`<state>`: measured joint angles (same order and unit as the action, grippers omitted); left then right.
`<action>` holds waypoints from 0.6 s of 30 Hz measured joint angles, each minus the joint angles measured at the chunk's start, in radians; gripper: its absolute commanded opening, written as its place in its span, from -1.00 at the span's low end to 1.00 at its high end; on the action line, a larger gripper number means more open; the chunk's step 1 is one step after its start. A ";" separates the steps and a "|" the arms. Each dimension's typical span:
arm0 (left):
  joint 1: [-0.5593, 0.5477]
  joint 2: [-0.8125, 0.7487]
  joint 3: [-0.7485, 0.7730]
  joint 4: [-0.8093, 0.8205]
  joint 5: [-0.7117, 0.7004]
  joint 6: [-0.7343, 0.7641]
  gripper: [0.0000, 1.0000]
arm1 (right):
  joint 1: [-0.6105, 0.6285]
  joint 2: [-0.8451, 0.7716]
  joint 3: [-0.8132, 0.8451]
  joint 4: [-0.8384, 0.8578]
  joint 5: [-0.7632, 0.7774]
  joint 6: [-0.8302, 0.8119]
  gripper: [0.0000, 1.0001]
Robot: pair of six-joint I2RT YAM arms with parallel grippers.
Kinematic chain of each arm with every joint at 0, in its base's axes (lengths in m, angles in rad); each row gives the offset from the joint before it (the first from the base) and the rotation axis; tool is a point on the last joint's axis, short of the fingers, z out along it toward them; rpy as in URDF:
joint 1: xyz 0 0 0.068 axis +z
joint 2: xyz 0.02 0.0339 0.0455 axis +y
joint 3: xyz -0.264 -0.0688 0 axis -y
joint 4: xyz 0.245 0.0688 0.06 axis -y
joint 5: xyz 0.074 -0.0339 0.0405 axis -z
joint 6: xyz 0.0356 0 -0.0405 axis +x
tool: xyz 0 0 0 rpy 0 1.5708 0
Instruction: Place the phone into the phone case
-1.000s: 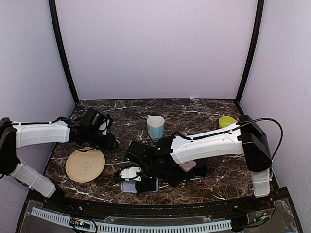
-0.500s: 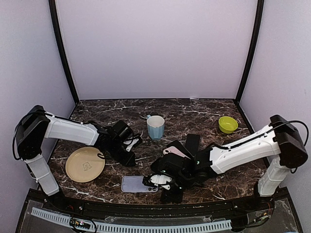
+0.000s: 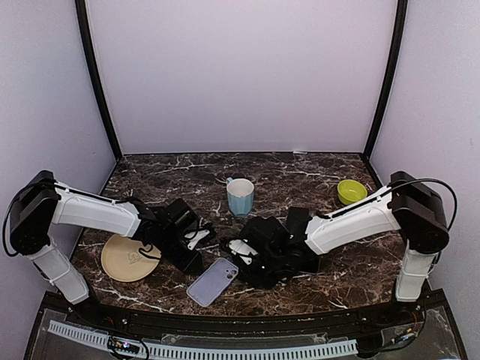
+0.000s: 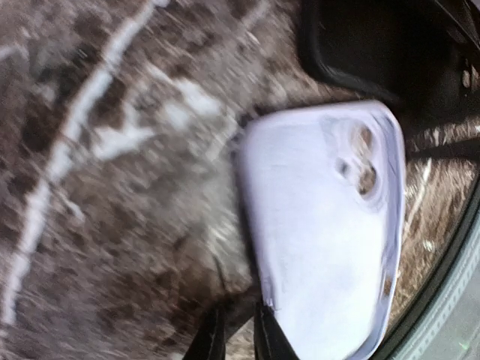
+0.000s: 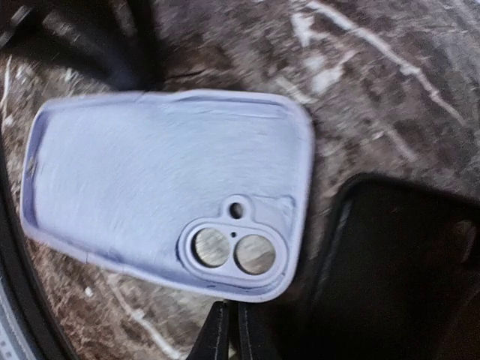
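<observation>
On the marble table (image 3: 337, 281), you have a tan plate (image 3: 120, 262) at the left. The lavender phone case (image 3: 212, 281) lies flat near the front edge, open side up. Its long axis runs near-left to far-right, with the lens cutout at the far-right end. Only your wrist views show marble through the lens holes and a black rounded-corner slab (image 5: 390, 262) just beside that end; you cannot tell if it is the phone. A blue mug (image 3: 240, 196) and green bowl (image 3: 350, 192) stand further back. The left gripper (image 3: 196, 241) and right gripper (image 3: 241, 249) sit just behind the case, fingers slightly apart, holding nothing.
</observation>
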<state>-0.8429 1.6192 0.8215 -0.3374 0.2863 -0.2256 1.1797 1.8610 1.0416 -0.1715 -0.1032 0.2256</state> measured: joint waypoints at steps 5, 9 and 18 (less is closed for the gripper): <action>-0.044 -0.058 -0.067 0.006 0.048 -0.041 -0.67 | -0.067 0.055 0.078 0.002 0.051 0.009 -0.83; -0.065 -0.135 -0.142 0.010 0.060 -0.079 -0.65 | -0.106 0.064 0.133 -0.027 0.074 0.013 -0.76; -0.070 -0.215 -0.174 0.045 0.008 -0.122 -0.55 | -0.211 -0.211 0.158 -0.226 0.330 0.201 0.83</action>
<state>-0.9127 1.4044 0.6476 -0.2920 0.2943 -0.3477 0.9684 1.6505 1.1992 -0.3977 0.2268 0.4267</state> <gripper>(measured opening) 0.205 0.710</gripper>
